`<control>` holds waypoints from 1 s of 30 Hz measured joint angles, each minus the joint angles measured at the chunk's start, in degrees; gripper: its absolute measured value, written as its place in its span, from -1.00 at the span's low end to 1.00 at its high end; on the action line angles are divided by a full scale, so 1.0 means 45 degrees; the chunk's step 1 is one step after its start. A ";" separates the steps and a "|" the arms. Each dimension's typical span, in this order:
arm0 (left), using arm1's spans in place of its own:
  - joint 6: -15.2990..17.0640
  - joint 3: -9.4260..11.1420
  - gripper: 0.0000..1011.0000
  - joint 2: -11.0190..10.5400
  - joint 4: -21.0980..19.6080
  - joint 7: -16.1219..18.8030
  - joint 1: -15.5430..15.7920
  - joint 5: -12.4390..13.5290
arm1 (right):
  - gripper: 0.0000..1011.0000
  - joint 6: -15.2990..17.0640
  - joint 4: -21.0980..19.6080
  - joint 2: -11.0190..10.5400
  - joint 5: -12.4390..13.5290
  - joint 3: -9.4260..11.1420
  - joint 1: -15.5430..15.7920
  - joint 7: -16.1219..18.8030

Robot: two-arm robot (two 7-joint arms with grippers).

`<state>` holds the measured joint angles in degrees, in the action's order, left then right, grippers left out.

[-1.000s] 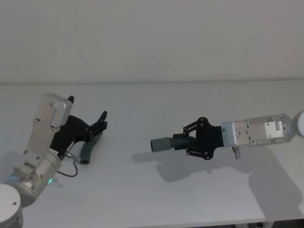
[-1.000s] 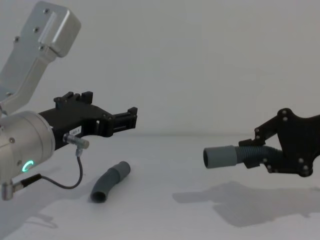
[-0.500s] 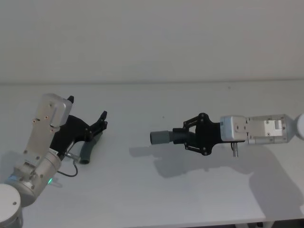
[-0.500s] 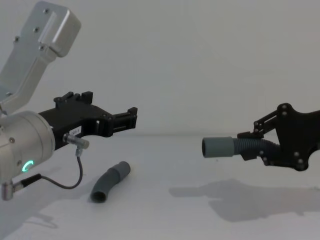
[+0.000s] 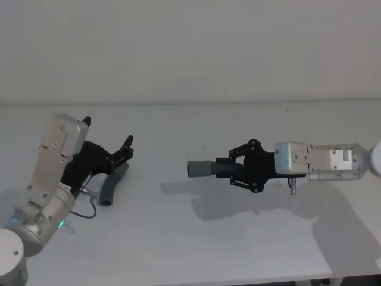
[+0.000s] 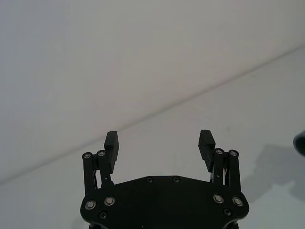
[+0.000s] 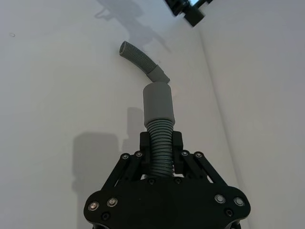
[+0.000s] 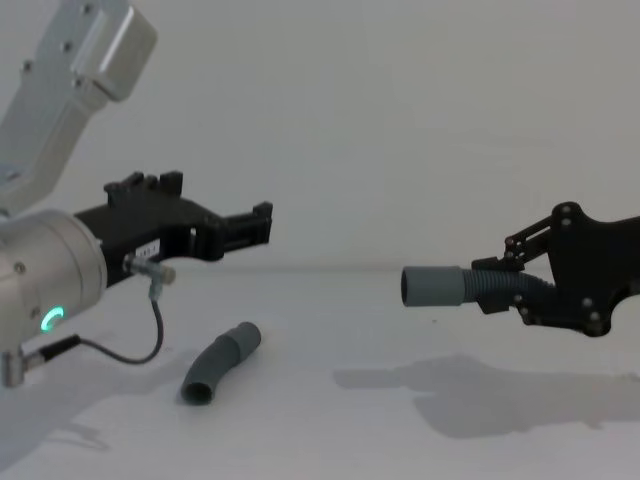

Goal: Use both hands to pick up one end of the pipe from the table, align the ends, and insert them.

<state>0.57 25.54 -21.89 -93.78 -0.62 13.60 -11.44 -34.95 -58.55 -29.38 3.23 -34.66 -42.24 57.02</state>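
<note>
– Pipe pieces: how many are counted?

– Two are counted. One, the held piece (image 5: 205, 169) (image 8: 435, 287), is kept above the desk (image 5: 178, 250) at the right. The other, the lying piece (image 5: 109, 190) (image 8: 222, 362), rests flat on the desk at the left. Two grippers are counted, one on each arm.

– How is each piece placed to the fingers?

– The held piece is pinched at its ribbed body by the fingers of the right gripper (image 5: 225, 168) (image 7: 161, 140). Its smooth cuff (image 7: 157, 104) juts out past the fingertips, roughly level, with the mouth turned to the left. The lying piece is found under the left gripper (image 5: 108, 134) (image 6: 158, 140), whose fingers are spread wide with nothing between them. In the chest view a clear gap is seen between those fingers and the lying piece, so it is not touched. Its wider end is turned far and to the right, its ribbed end near.

– What is noted of edges and open room?

– Bare desk is left between the two grippers, crossed only by the right arm's shadow (image 5: 202, 205). At the far side the desk is met by a pale wall (image 5: 190, 47). The near edge is seen at the bottom of the head view, well apart from both pieces.
</note>
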 joint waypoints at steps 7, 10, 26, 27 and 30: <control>0.0033 -0.0346 0.98 0.0015 -0.0536 0.0001 0.0124 -0.0175 | -0.54 0.0043 -0.0013 0.0006 0.0016 0.0008 0.0010 -0.0042; 0.0381 -0.0579 0.98 0.0025 -0.0919 -0.0024 0.0216 -0.0439 | -0.54 0.0060 -0.0017 0.0011 0.0021 0.0008 0.0014 -0.0064; 0.2969 -0.1427 0.98 0.0167 -0.2388 0.0079 0.0128 -0.1552 | -0.54 0.0087 -0.0031 0.0011 0.0032 0.0006 0.0030 -0.0102; 0.3094 -0.1459 0.98 0.0182 -0.2432 0.0088 0.0114 -0.1606 | -0.54 0.0087 -0.0031 0.0011 0.0032 0.0007 0.0030 -0.0102; 0.3646 -0.1589 0.98 0.0240 -0.2606 0.0107 0.0066 -0.1846 | -0.54 0.0090 -0.0032 0.0011 0.0032 0.0007 0.0030 -0.0105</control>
<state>16.98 18.39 -20.81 -105.51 -0.13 13.89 -19.75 -34.54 -58.70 -29.33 3.37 -34.63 -42.10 56.55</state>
